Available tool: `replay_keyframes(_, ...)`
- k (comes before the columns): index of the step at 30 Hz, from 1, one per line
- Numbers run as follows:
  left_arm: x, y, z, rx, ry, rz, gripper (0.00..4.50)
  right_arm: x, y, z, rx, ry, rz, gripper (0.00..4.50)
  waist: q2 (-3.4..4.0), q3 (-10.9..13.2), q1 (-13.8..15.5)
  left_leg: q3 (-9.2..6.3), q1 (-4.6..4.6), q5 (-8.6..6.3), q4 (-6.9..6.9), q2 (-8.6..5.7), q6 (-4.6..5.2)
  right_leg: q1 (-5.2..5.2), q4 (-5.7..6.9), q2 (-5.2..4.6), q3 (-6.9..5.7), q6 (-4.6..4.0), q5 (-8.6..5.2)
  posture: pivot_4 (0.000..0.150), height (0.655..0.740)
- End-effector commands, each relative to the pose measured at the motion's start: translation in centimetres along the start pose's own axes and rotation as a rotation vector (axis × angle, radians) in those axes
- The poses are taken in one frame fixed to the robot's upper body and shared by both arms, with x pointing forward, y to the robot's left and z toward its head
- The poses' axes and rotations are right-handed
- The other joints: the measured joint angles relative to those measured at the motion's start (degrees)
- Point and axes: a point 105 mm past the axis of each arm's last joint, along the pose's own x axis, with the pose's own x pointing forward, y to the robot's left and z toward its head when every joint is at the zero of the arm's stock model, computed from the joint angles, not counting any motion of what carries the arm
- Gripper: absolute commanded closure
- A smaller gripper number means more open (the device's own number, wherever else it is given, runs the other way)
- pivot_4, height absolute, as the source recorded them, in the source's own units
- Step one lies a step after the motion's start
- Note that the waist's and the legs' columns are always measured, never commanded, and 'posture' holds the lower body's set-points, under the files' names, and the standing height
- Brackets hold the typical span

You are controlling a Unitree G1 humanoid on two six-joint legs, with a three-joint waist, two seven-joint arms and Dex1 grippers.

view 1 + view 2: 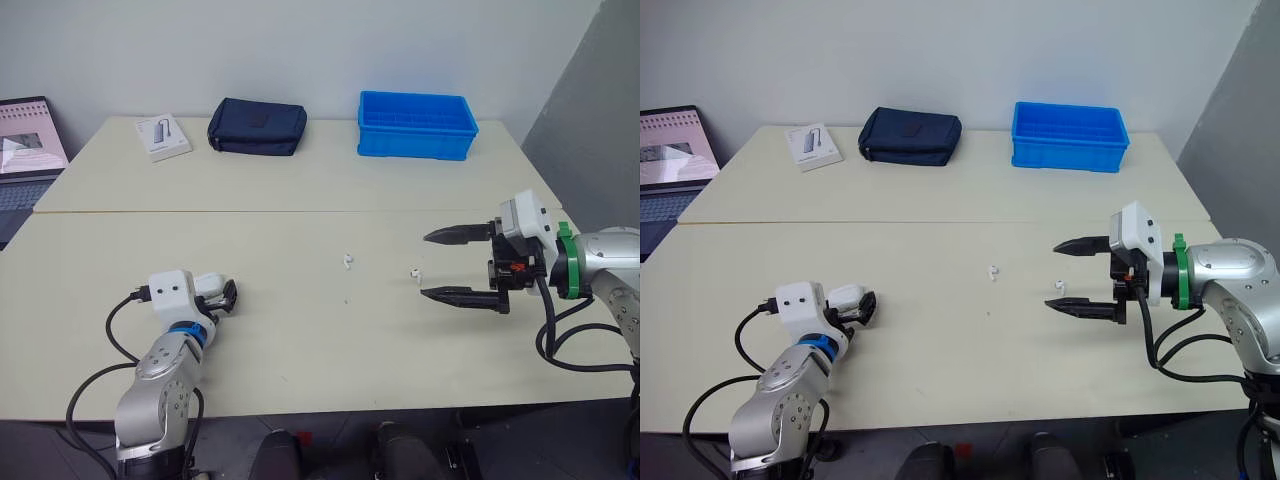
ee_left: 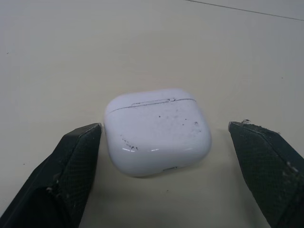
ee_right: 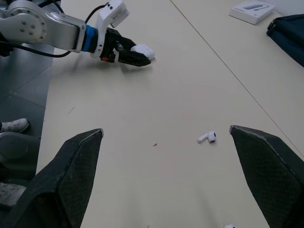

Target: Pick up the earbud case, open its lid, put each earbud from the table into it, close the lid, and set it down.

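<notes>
Near left on the table (image 1: 300, 190), left gripper (image 1: 224, 299) sits with fingers parted around the closed earbud case (image 2: 156, 130), which lies flat, not clamped. At right, right gripper (image 1: 426, 265) is spread wide, holding nothing, 1 earbud (image 1: 414, 271) by its tips. 2nd earbud (image 1: 347, 262) lies mid-table.

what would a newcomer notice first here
The white earbud case, lid shut, lies between the open jaws of the left gripper. On the table lie a left earbud and a right earbud, with the right gripper wide open close to the latter. A bright blue bin sits at the far edge.
</notes>
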Motion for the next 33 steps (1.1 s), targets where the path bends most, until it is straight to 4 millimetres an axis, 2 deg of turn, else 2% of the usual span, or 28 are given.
replay_keyframes(1, 0.7, 0.0, -0.9, -0.006, 0.040, 0.008, 0.00, 0.3, 0.1, 1.1, -0.051, -0.016, 0.041, 0.02, 0.03, -0.02, 0.00, 0.00, 0.01, 0.00, 0.00, 0.00, 0.00, 0.00, 0.01, 0.00, 0.01, 0.00, 0.00, 0.150, 0.7391)
replay_keyframes(4, 0.8, 0.3, -1.3, -0.014, 0.061, 0.028, 0.00, 0.5, 0.1, 1.1, -0.060, -0.013, 0.056, 0.02, 0.04, -0.02, 0.07, -0.03, 0.02, 0.00, 0.00, 0.00, 0.00, 0.01, 0.03, 0.00, -0.03, 0.00, 0.00, 0.150, 0.7391)
replay_keyframes(9, 0.4, 0.8, -2.3, -0.011, 0.104, 0.059, 1.50, 0.4, 0.2, 1.3, -0.068, -0.014, 0.059, 0.00, 0.04, -0.02, 0.03, 0.02, 0.01, 0.00, -0.01, 0.00, 0.00, 0.01, 0.00, 0.00, 0.03, 0.00, 0.00, 0.150, 0.7391)
replay_keyframes(10, 0.2, 0.9, -2.5, -0.014, 0.113, 0.064, 1.61, 0.4, 0.2, 1.3, -0.070, -0.015, 0.056, 0.00, 0.05, -0.03, 0.03, 0.02, 0.01, 0.00, -0.01, 0.00, 0.00, 0.01, 0.00, 0.00, 0.03, 0.01, 0.00, 0.150, 0.7391)
replay_keyframes(14, -0.5, 1.3, -2.9, -0.004, 0.128, 0.068, 1.61, 0.2, 0.1, 1.4, -0.074, -0.013, 0.043, 0.00, 0.05, -0.03, -0.05, 0.03, 0.01, 0.00, -0.02, 0.00, 0.00, 0.01, -0.04, -0.01, 0.04, 0.01, 0.00, 0.150, 0.7391)
replay_keyframes(17, -0.8, 0.3, -2.0, 0.076, 0.085, -0.044, 1.61, 0.0, -0.1, 1.5, -0.071, -0.009, 0.017, 0.00, 0.09, -0.05, -0.34, 0.07, 0.02, -0.01, -0.05, 0.00, 0.01, 0.00, -0.11, 0.00, 0.10, 0.01, 0.00, 0.150, 0.7391)
replay_keyframes(22, -1.7, -5.2, -0.4, 0.390, -0.049, -0.507, 1.61, -0.6, -0.1, 1.4, 0.018, -0.039, -0.045, 0.00, 0.09, -0.05, 0.27, 0.05, -0.10, -0.02, -0.13, 0.01, 0.00, -0.12, -0.16, 0.00, 0.02, -0.06, -0.05, 0.150, 0.7391)
replay_keyframes(27, -5.0, -11.6, 0.5, 0.482, -0.230, -1.001, 1.61, 0.0, 1.1, 0.8, 0.182, -0.068, -0.107, 0.00, 0.07, -0.04, 1.54, 0.17, -0.33, -0.02, -0.10, 0.01, -0.01, -0.18, -0.43, -0.11, 0.03, -0.11, -0.06, 0.150, 0.7391)
replay_keyframes(30, -5.5, -13.8, 0.6, 0.584, -0.340, -1.142, 1.61, 1.3, 2.3, -1.0, 0.336, 0.014, -0.141, 0.00, 0.08, -0.04, 1.54, 0.18, -0.35, -0.03, -0.12, 0.03, 0.01, -0.18, -0.50, -0.10, 0.03, -0.18, 0.04, 0.150, 0.7391)
replay_keyframes(33, -5.7, -15.4, 1.1, 0.632, -0.453, -1.231, 1.61, 3.0, 3.5, -2.1, 0.529, 0.020, -0.115, 0.00, 0.08, -0.05, 1.35, 0.18, -0.31, -0.03, -0.12, 0.08, 0.02, -0.17, -0.47, -0.03, 0.05, -0.05, 0.10, 0.150, 0.7391)
